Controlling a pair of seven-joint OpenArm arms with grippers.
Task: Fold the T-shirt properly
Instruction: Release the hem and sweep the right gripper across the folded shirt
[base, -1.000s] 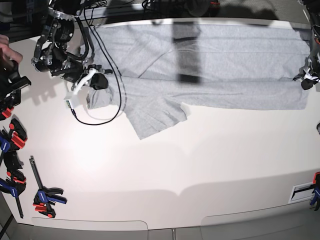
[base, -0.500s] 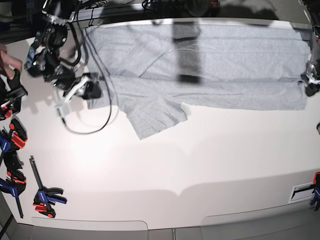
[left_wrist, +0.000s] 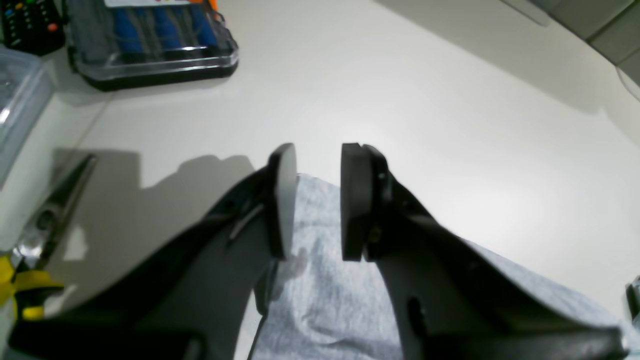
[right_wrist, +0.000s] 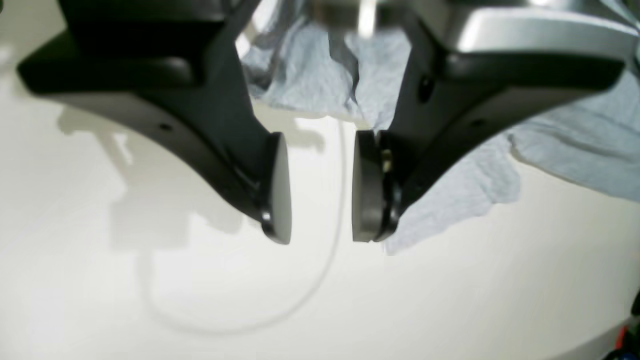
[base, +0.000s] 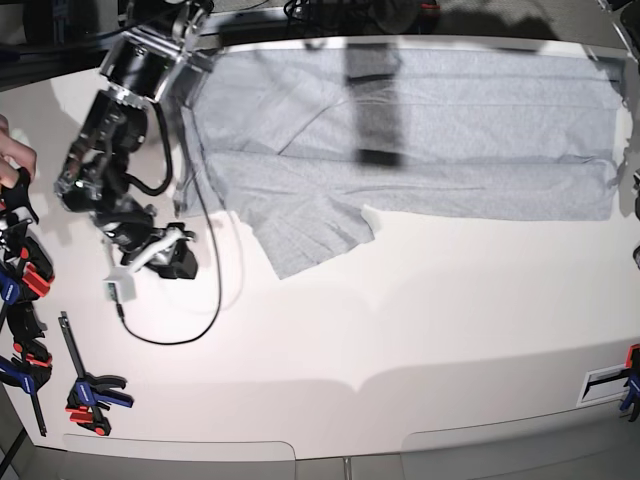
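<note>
The light grey T-shirt (base: 440, 140) lies spread along the back of the white table, with one sleeve (base: 315, 240) sticking out toward the front. My right gripper (base: 176, 264) is open and empty over bare table, in front of the shirt's left edge. In the right wrist view its jaws (right_wrist: 317, 190) stand apart, with the shirt (right_wrist: 465, 190) behind them. My left gripper (left_wrist: 317, 200) is open at the shirt's right end. The shirt's edge (left_wrist: 320, 290) lies below and between its fingers (left_wrist: 356, 200), not pinched.
A black cable (base: 190, 320) hangs in a loop from my right gripper. Several clamps (base: 90, 392) line the left edge, near a person's hand (base: 15, 150). A tool case (left_wrist: 150, 45) and pliers (left_wrist: 45, 225) lie beyond the shirt's right end. A dark shadow band (base: 372, 100) crosses the shirt.
My right gripper has drawn back from the shirt's left edge toward the table's front, empty. My left gripper has moved right, to the edge of the base view.
</note>
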